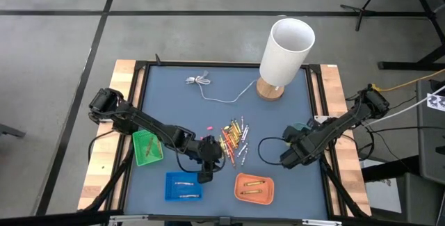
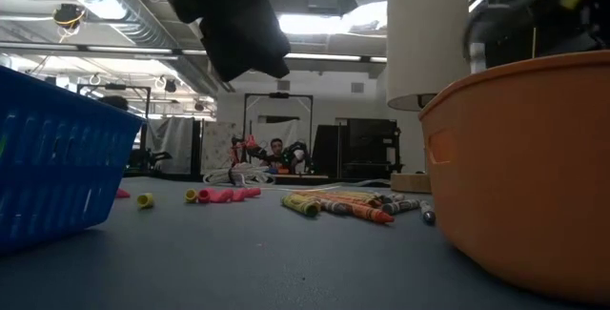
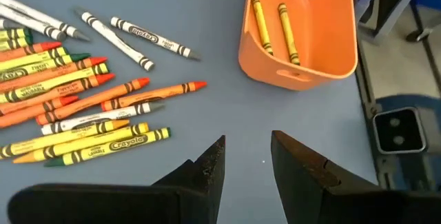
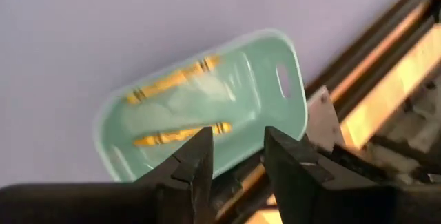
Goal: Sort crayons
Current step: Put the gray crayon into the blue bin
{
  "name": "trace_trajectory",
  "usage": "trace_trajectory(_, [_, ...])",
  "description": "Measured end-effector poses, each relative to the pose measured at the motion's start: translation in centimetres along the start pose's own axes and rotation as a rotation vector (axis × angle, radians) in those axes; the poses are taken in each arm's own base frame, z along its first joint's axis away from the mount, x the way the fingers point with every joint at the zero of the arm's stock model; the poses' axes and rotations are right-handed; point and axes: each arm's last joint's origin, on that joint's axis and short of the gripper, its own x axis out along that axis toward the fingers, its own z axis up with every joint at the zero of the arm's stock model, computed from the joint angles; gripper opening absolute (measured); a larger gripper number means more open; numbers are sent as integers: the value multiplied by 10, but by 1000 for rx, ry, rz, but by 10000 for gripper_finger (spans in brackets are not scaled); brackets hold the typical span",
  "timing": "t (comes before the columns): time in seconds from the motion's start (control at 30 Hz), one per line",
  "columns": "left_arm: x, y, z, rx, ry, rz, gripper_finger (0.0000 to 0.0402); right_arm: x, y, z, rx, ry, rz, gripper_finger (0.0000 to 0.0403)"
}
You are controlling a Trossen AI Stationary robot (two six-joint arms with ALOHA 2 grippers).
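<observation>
A pile of crayons (image 1: 234, 139) in red, orange, yellow and grey lies mid-table; it also shows in the left wrist view (image 3: 76, 107) and the low view (image 2: 343, 205). My left gripper (image 1: 206, 176) hovers just near of the pile, between the blue tray (image 1: 183, 186) and the orange tray (image 1: 254, 188); it is open and empty (image 3: 248, 141). The orange tray (image 3: 300, 31) holds two yellow crayons. My right gripper (image 1: 286, 159) is open and empty (image 4: 238, 136) above a teal tray (image 4: 207, 107) holding two orange-yellow crayons.
A green tray (image 1: 147, 147) lies at the left. A white lamp (image 1: 284, 55) on a wooden base stands at the far right, with a thin white cable (image 1: 215, 92) running left of it. A few pink crayons lie left of the pile.
</observation>
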Motion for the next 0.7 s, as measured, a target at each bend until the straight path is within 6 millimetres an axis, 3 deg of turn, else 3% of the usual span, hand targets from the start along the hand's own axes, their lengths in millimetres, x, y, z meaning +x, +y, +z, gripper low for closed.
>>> trace_trajectory(0.27, [0,1,0,54,2,10,103,-25,20,21,31,-353,193,129])
trace_trajectory(0.53, [0,1,-1,53,8,13,103,-28,57,37,-368,-668,375,129])
trace_trajectory(0.7, [0,-1,-2,55,14,11,103,-14,70,48,-488,-704,342,129])
